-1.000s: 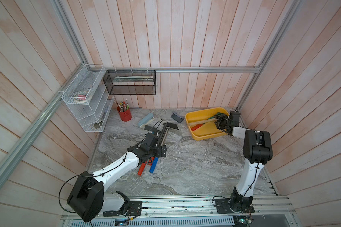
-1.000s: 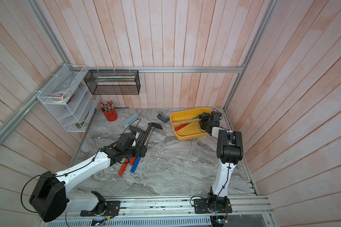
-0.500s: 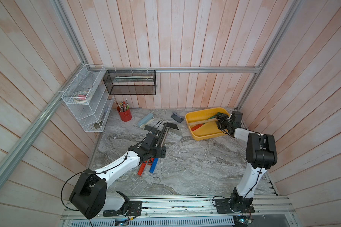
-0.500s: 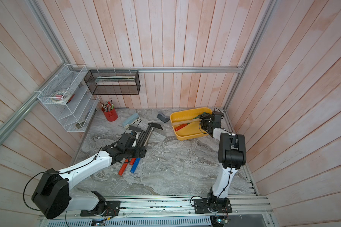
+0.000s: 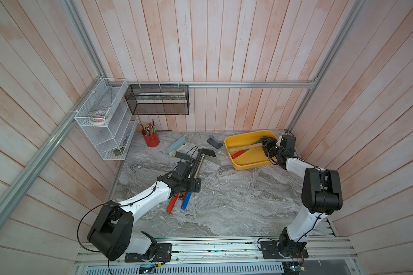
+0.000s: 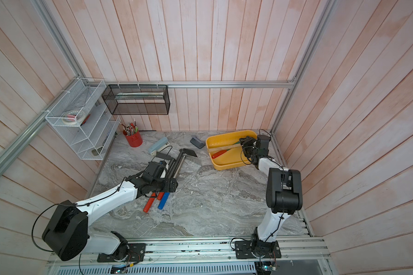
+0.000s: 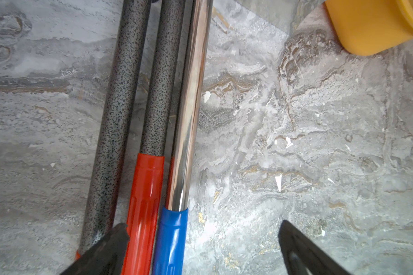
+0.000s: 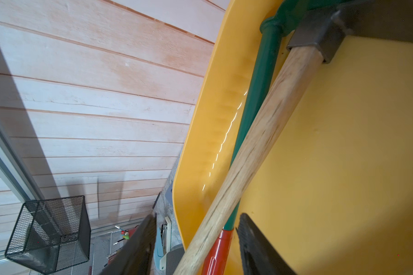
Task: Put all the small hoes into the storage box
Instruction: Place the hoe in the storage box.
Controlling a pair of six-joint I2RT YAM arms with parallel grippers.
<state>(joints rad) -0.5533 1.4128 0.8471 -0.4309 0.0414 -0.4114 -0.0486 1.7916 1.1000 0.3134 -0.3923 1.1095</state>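
Hoe (image 8: 260, 133), wooden-handled, lying inside yellow storage box (image 8: 367, 147) beside green-shafted tool (image 8: 262, 78); right gripper (image 8: 198, 216) parted astride its handle, unclamped; left gripper (image 7: 200, 247) spread wide above table tools (image 7: 157, 83), grasping nothing.

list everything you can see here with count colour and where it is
tray: one, yellow, far right of table
hoe: one, wooden handle, dark head, in the tray
green tool: one, red grip, beside the hoe
long tools: three, two speckled with red grips, one chrome with blue grip, side by side mid-table
cup: one, red, holds pens, far left of table
stapler: one, pale blue, near the cup
small block: one, dark grey, beside the tray
wire rack: one, white, left wall
mesh basket: one, black, back wall
left gripper: one, black, open over the long tools
right gripper: one, black, open astride the hoe handle
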